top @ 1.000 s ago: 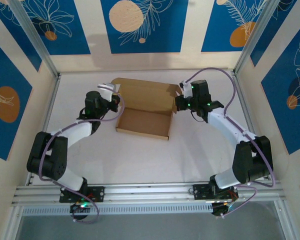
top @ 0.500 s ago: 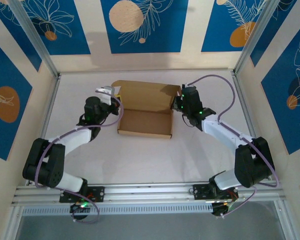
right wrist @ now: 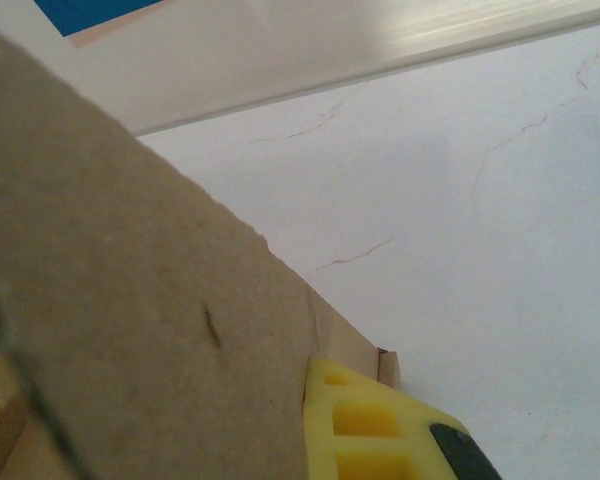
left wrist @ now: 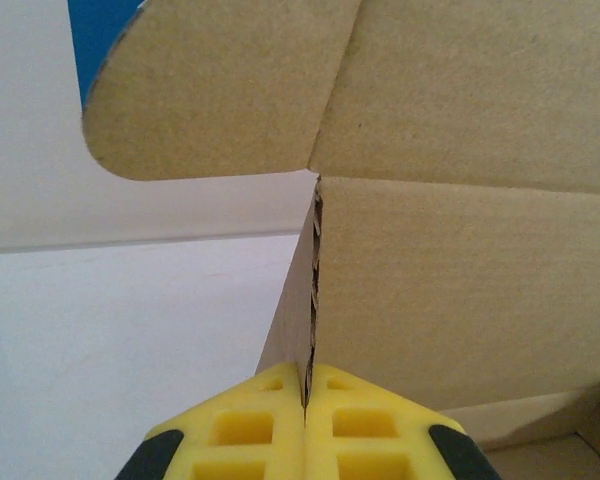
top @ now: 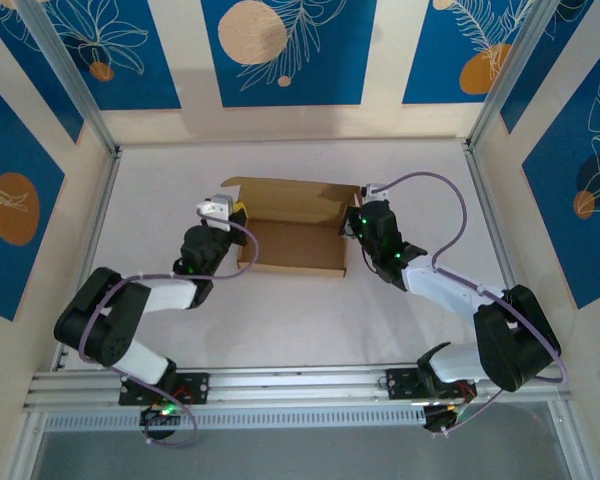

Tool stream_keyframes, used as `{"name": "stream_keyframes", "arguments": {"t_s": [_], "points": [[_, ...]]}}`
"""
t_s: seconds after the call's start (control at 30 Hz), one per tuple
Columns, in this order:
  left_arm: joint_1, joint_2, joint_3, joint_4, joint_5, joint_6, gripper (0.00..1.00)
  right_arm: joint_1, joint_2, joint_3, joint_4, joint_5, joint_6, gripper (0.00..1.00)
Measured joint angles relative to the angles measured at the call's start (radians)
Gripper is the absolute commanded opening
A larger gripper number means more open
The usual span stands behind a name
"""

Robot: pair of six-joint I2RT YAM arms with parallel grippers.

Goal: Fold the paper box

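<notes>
The paper box (top: pixel 295 240) stands between my 2 hands on the surface (top: pixel 280 320), its walls raised. My left hand (left wrist: pixel 306 392) is pinched shut on its left wall, and my right hand (top: pixel 354 222) is clamped on its right wall. Bare surface lies outside both hands.

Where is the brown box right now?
In the top view, the paper box sits midway on the table, with the left gripper pinching its left wall and the right gripper pinching its right wall.
</notes>
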Motion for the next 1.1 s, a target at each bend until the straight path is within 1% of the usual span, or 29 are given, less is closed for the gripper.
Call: {"name": "stream_keyframes", "arguments": {"t_s": [0.33,0.53,0.9,1.1], "points": [[-0.05,0.088,-0.044,0.161,-0.111,0.022,0.04,0.018,0.006,-0.014,0.032,0.032,0.0,0.0],[-0.068,0.095,-0.084,0.224,-0.138,0.029,0.04,0.034,0.006,-0.05,0.085,0.055,0.01,0.0],[-0.085,0.1,-0.108,0.256,-0.156,0.048,0.05,0.053,0.005,-0.143,0.233,0.077,0.049,0.0],[-0.093,0.084,-0.105,0.233,-0.164,0.029,0.05,0.055,0.005,-0.157,0.255,0.083,0.052,0.0]]}}
